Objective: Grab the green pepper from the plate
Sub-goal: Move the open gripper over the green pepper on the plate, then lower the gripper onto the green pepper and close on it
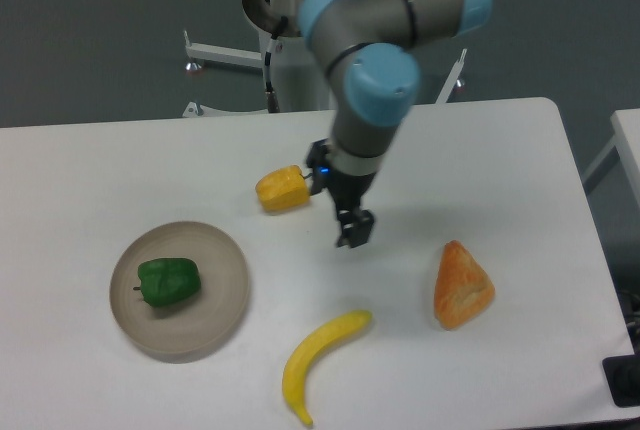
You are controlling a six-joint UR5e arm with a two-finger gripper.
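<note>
Banana (318, 362): lay nearest me, a smooth yellow curve running from near-left up toward far-right on the tabletop.
Table (520, 150): was the biggest thing, flat matte white with rounded corners.
Arm (375, 80): grey tubes with pale blue joint caps, reaching out from the far side over the middle.
Plate (226, 295): round, shallow, beige-grey with a raised rim, sat at the near left.
Bread wedge (461, 286): orange, crusty and triangular, lay to the right.
Green pepper (168, 282): glossy, dark, blocky, rested left of the plate's centre, its short stem pointing left, its longer side running left to right.
Yellow pepper (282, 190): lay just left of the wrist.
Gripper (354, 232): small, black, pointed down; I could not tell whether its fingers were apart.
Key relation: the green pepper lay well apart, left of and slightly nearer than the gripper.
</note>
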